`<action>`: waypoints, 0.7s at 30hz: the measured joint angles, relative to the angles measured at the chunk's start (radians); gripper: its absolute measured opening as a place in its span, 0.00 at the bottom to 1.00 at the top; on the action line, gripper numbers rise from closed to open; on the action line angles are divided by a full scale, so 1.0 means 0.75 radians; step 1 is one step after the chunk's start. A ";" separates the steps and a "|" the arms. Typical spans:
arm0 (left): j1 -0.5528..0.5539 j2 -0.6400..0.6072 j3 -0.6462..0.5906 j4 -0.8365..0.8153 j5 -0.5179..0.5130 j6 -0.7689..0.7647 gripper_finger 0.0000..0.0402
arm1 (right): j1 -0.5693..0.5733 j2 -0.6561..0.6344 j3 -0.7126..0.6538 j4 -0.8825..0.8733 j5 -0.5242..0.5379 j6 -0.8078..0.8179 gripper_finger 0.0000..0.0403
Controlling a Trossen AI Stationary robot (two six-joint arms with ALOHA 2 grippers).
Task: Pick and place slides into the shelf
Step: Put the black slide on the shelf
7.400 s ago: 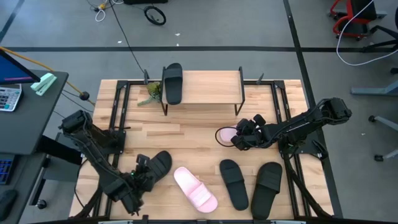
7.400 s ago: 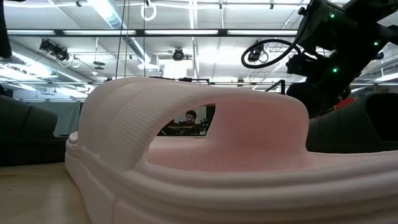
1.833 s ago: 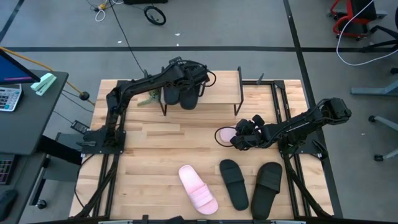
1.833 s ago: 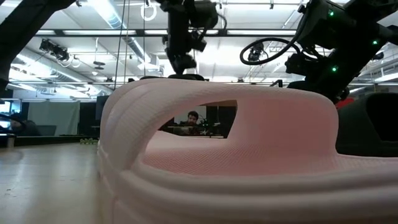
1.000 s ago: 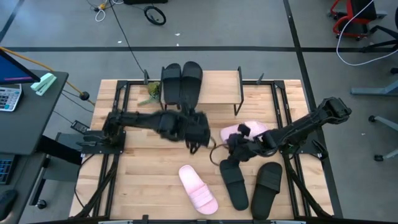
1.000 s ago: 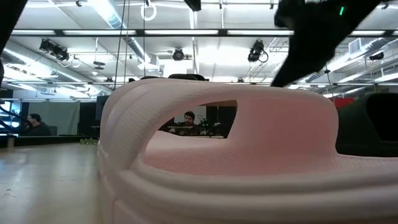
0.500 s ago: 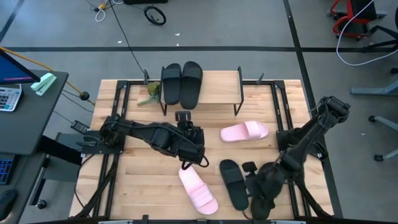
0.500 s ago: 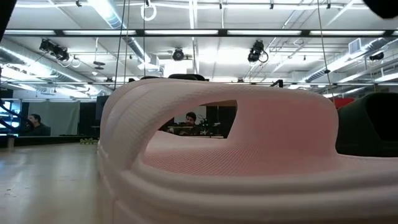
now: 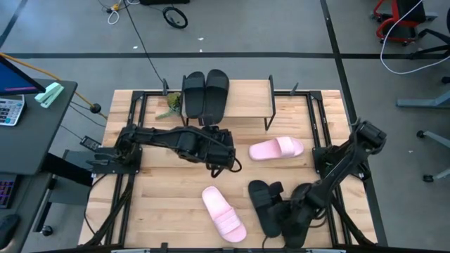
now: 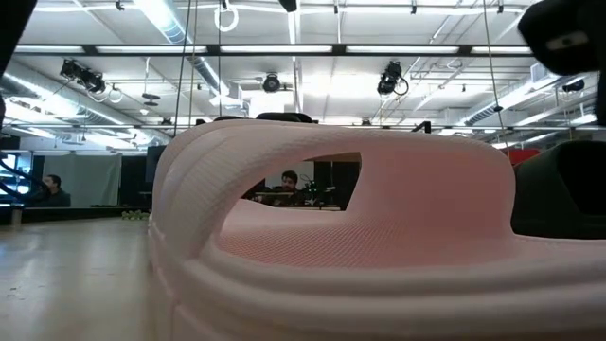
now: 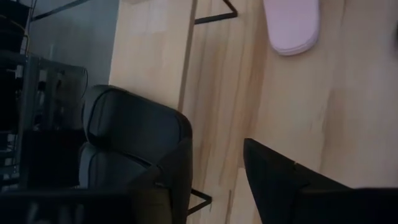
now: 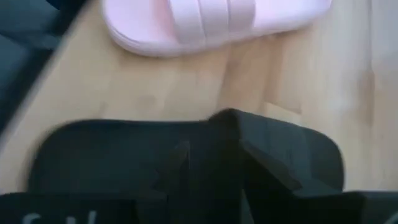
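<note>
Left gripper (image 9: 223,156) fingers (image 11: 273,180) stand apart with bare tabletop between them, nothing held; it hangs over mid-table, just near of the shelf (image 9: 242,98). Left arm runs in flat from the left edge of the table (image 9: 176,190).

Right gripper (image 9: 278,204): its fingers (image 12: 273,162) are part open and grip nothing. It sits low at the near right, right over a black slide (image 9: 260,200), which fills the right wrist view (image 12: 124,149) under the fingers. Right arm slopes down from its base at the right edge.

Slides:
- two black slides (image 9: 205,95) side by side on the left part of the shelf top, toes toward the far side; right part of the shelf bare.
- pale pink slide (image 9: 276,149) on the table just near of the shelf's right legs, lying crosswise.
- second pink slide (image 9: 223,212) near centre, angled, just left of the black slide under the right gripper; its strap fills the low view (image 10: 331,237).
- sixth slide: mostly hidden by the right arm, only a dark bit at the near right.

Small green plant (image 9: 171,105) by the shelf's left legs. Person seated far off in the low view (image 10: 57,189).
</note>
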 joint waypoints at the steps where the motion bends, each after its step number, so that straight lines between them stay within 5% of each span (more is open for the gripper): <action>1: 0.007 0.000 0.000 0.000 0.000 -0.001 0.36 | 0.000 0.014 0.000 0.000 0.023 -0.017 0.36; 10: 0.045 0.000 0.000 0.001 0.001 -0.007 0.32 | -0.007 0.078 0.000 -0.080 0.238 -0.065 0.35; 21: 0.029 0.000 0.000 0.001 0.001 -0.071 0.31 | -0.080 0.078 0.000 -0.223 0.259 0.133 0.29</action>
